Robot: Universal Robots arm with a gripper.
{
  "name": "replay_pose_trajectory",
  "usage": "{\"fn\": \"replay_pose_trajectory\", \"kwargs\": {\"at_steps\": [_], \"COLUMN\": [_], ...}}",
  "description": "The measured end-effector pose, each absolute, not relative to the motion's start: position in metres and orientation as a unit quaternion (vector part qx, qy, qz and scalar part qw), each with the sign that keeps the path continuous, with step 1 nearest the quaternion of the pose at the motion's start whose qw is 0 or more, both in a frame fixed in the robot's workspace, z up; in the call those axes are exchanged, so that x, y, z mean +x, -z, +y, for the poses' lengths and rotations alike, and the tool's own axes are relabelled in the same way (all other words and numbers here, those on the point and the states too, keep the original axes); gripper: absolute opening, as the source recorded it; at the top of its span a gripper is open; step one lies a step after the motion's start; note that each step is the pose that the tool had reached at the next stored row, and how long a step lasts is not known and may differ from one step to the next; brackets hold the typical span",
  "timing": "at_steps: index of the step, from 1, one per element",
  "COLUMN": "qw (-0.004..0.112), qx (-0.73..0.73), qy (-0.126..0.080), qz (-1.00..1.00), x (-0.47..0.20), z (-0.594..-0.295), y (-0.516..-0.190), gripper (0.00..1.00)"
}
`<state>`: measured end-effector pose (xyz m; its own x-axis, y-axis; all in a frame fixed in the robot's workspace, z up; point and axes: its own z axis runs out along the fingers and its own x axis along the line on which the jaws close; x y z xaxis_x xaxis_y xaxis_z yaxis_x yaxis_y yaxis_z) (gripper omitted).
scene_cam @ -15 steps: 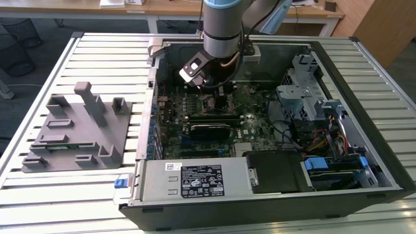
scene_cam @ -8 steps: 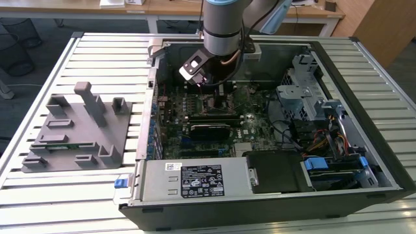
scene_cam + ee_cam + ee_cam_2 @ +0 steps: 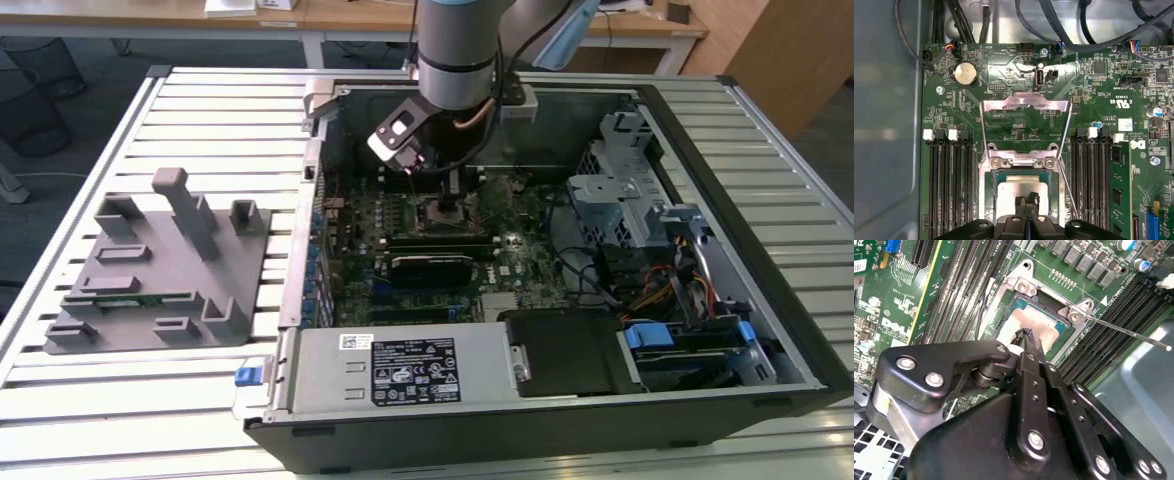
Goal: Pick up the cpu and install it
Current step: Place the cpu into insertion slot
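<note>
cpu [image 3: 1015, 192] is sitting flat inside the socket [image 3: 1021, 161], silver top facing up. End effector [image 3: 1026, 199] is resting its tips on the middle of the cpu top. Its fingers [image 3: 1030, 352] are clenched together with no visible gap, not wrapping the chip's edges. Load plate [image 3: 1026, 102] is standing swung open off 1 edge of the socket. Thin lever [image 3: 1129, 333] is angling up free just beside the socket. 2 banks of memory slots [image 3: 949, 185] are flanking the socket, 1 on either side. Motherboard [image 3: 1094, 100] carrying the socket is lying in the open computer case [image 3: 534, 435]. Grey fixture [image 3: 147, 270] is sitting on the worktop [image 3: 200, 110], outside the case, well apart from the socket, toward the exterior view's left.
</note>
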<state>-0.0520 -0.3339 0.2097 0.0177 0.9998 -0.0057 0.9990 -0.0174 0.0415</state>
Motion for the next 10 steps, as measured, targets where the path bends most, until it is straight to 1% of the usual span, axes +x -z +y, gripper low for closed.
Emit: {"fn": "replay_pose_trajectory", "kwargs": {"at_steps": [10], "qw": [0.017], "qx": [0.713], "qy": [-0.013], "qz": [0.701], "x": [-0.0520], "z": [-0.3339], "y": [-0.2139], "gripper": [0.11]}}
